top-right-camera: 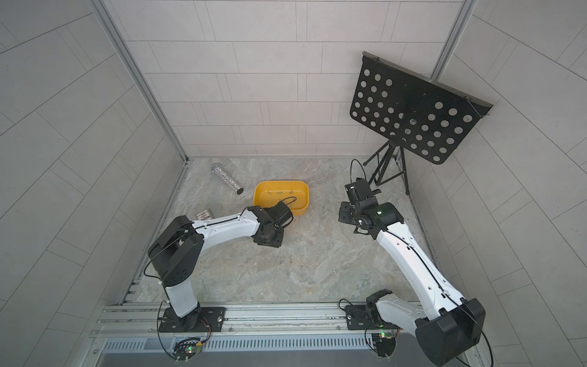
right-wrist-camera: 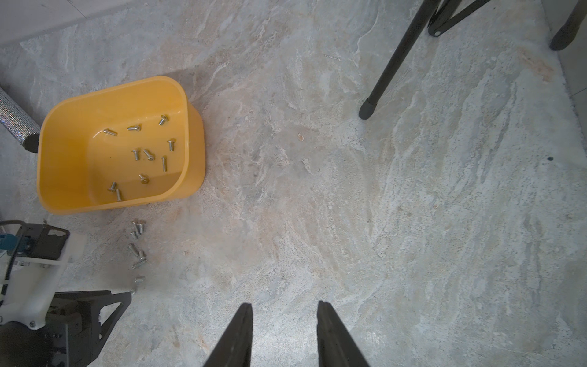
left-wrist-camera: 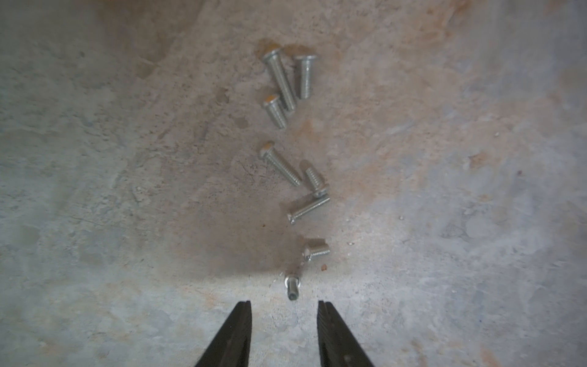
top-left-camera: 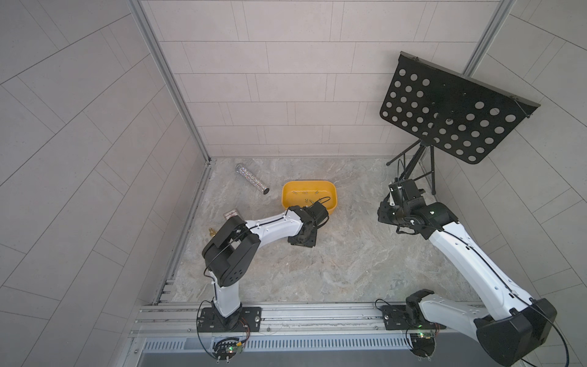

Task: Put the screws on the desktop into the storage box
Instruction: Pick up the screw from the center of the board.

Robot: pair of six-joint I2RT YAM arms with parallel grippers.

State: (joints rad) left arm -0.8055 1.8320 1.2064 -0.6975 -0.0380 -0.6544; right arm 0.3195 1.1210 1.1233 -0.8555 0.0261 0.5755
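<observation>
Left pincer point(left-wrist-camera: 284, 305), poised low over the grey-beige marble-patterned desktop point(left-wrist-camera: 127, 197), its two black jaws parted with nothing between them. Just ahead of its tips lies the nearest of eight small silver-grey metal screws point(left-wrist-camera: 293, 287); the rest trail away from the pincer in a loose line, several of them touching or crossed. Just beyond the far end of that line stands the shallow yellow plastic storage box point(right-wrist-camera: 193, 159), with about ten screws loose on its floor. Each screw is judged light, rigid and smooth, and apt to roll or skid on the hard stone. The best hold is across the threaded shaft with the jaws squarely astride it, taking a lone screw before the clustered ones. Right pincer point(right-wrist-camera: 285, 306), also parted and empty, hangs well apart over bare desktop. Farther out are a glittery silver tube point(top-left-camera: 252, 178) near the box, a black perforated music stand point(top-left-camera: 451, 108), and pale tiled walls on three sides.
</observation>
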